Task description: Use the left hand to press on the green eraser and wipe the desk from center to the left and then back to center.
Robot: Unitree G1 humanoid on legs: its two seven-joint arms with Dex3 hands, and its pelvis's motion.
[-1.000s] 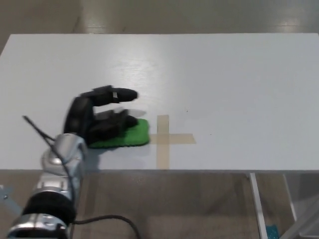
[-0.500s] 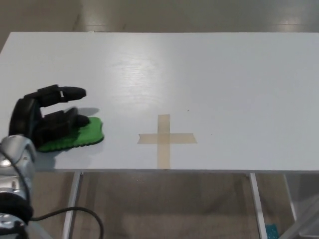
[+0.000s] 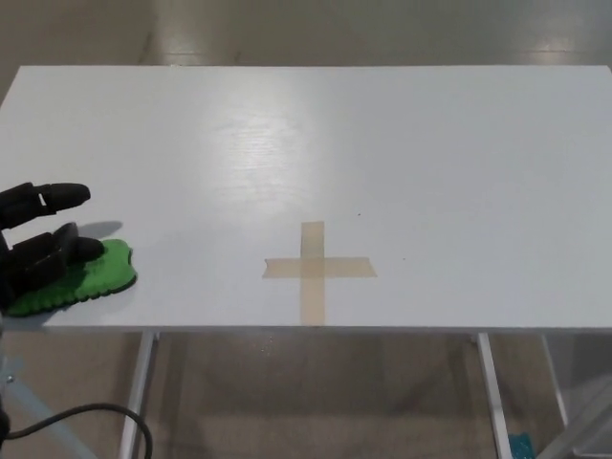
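Note:
The green eraser (image 3: 88, 279) lies flat near the front left corner of the white desk (image 3: 382, 163). My left hand (image 3: 33, 251) rests on top of it at the picture's left edge, two black fingers pressing down on its left part while the thumb (image 3: 46, 198) sticks out above, off the eraser. Only the eraser's right end shows from under the fingers. My right hand is not in view.
A cross of tan tape (image 3: 316, 267) marks the desk's centre near the front edge. The desk's metal legs (image 3: 142, 382) and a black cable (image 3: 86, 416) show below the front edge, over the floor.
My left hand has slid the eraser leftward along the front of the desk, from beside the tape cross to near the left corner. Most of the arm has left the picture.

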